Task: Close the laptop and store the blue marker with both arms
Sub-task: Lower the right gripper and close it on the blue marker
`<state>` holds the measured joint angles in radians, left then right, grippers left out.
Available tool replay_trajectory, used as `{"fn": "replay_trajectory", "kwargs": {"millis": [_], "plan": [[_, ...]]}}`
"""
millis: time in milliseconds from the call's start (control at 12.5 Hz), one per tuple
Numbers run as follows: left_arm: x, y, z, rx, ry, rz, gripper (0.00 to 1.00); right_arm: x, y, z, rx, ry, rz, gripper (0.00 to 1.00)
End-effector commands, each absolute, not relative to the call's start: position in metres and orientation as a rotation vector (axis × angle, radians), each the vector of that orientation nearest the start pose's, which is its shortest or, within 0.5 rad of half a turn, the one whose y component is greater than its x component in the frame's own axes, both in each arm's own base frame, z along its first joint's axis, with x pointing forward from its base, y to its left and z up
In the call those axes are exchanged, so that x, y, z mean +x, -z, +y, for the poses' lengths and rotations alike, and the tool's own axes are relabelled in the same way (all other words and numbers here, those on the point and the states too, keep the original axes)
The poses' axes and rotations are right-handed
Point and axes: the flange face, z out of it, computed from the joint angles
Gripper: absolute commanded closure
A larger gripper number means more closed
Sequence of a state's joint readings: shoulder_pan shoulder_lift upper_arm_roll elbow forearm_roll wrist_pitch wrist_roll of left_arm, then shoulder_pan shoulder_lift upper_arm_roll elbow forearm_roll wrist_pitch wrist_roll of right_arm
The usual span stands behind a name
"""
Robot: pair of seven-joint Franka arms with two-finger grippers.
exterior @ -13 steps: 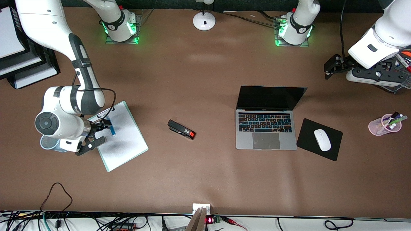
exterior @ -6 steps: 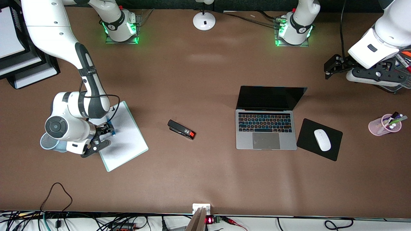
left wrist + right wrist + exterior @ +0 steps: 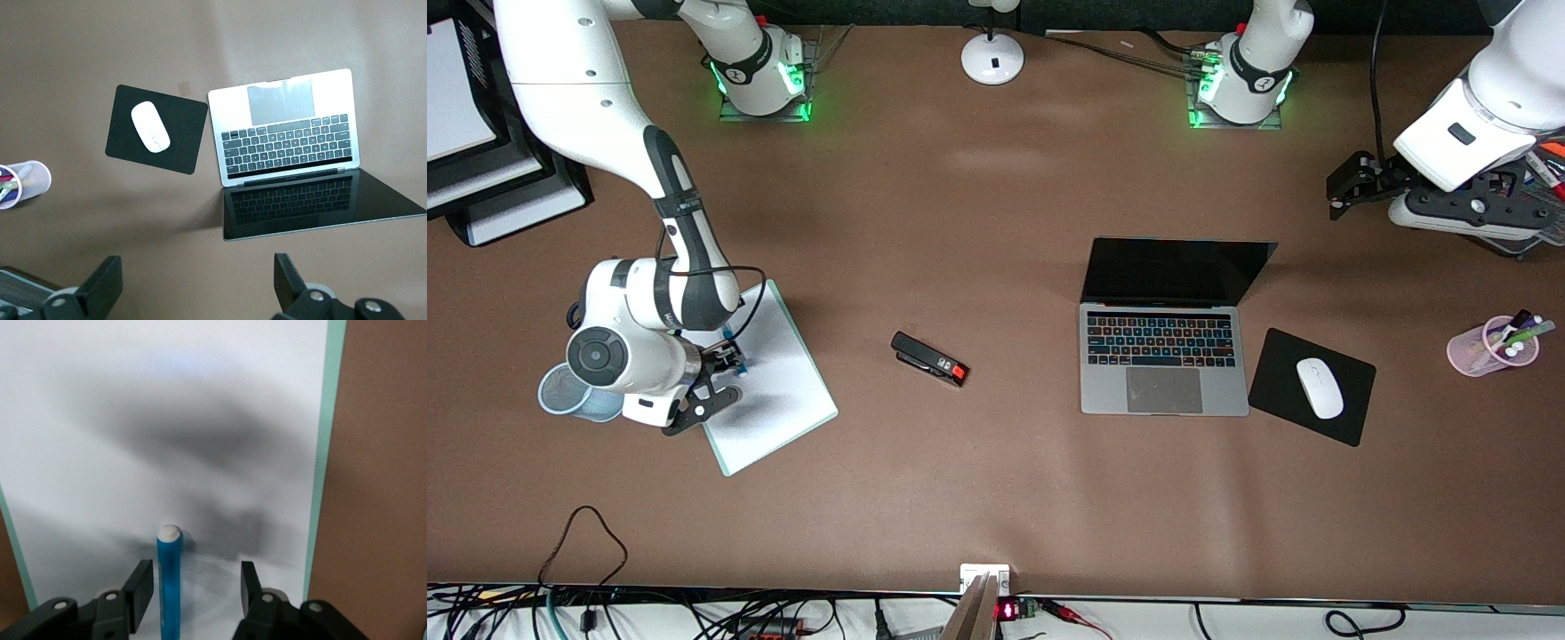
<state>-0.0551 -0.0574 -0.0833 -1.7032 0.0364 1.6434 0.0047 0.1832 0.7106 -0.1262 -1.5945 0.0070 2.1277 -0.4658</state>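
Observation:
The silver-grey laptop (image 3: 1163, 391) stands open at mid-table, screen black; it also shows in the left wrist view (image 3: 287, 133). The blue marker (image 3: 740, 369) lies on the white paper of a green-edged clipboard (image 3: 783, 396) at the right arm's end. My right gripper (image 3: 719, 380) is low over the clipboard, open, with the marker (image 3: 169, 587) between its fingers (image 3: 139, 592), close to one of them and not clamped. My left gripper (image 3: 1338, 187) is open and empty, held over bare table at the left arm's end, above the laptop's lid side (image 3: 197, 280).
A black stapler (image 3: 929, 358) lies between clipboard and laptop. A black mouse pad (image 3: 1280, 369) with a white mouse (image 3: 1319, 388) sits beside the laptop. A pink pen cup (image 3: 1489, 348), a blue cup (image 3: 560, 393), a lamp base (image 3: 991, 58) and paper trays (image 3: 480, 191) ring the table.
My right arm has come down a little and settled its open gripper around the marker. The left arm has barely moved.

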Motion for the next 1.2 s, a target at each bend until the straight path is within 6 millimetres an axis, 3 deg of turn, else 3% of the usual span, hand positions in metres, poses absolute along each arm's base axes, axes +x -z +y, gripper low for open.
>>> {"fn": "replay_trajectory", "kwargs": {"millis": [0, 479, 559, 639, 718, 878, 1118], "plan": [[0.537, -0.605, -0.069, -3.075, -0.006, 0.227, 0.0, 0.672, -0.203, 0.058, -3.034, -0.293, -0.828, 0.41], [0.542, -0.584, -0.071, -3.077, -0.108, 0.231, 0.0, 0.673, -0.201, 0.058, -3.033, -0.286, -0.829, 0.55], [0.546, -0.579, -0.071, -3.082, -0.121, 0.229, 0.36, 0.673, -0.201, 0.058, -3.033, -0.283, -0.829, 0.56], [0.548, -0.582, -0.074, -3.073, -0.139, 0.246, 0.62, 0.673, -0.2, 0.058, -3.033, -0.286, -0.829, 0.56], [0.547, -0.579, -0.078, -3.069, -0.214, 0.26, 0.74, 0.672, -0.199, 0.058, -3.033, -0.288, -0.829, 0.56], [0.554, -0.578, -0.081, -3.073, -0.227, 0.265, 0.93, 0.672, -0.196, 0.058, -3.03, -0.295, -0.829, 0.56], [0.548, -0.574, -0.091, -3.063, -0.28, 0.289, 0.97, 0.672, -0.195, 0.06, -3.03, -0.29, -0.83, 0.56]]}}
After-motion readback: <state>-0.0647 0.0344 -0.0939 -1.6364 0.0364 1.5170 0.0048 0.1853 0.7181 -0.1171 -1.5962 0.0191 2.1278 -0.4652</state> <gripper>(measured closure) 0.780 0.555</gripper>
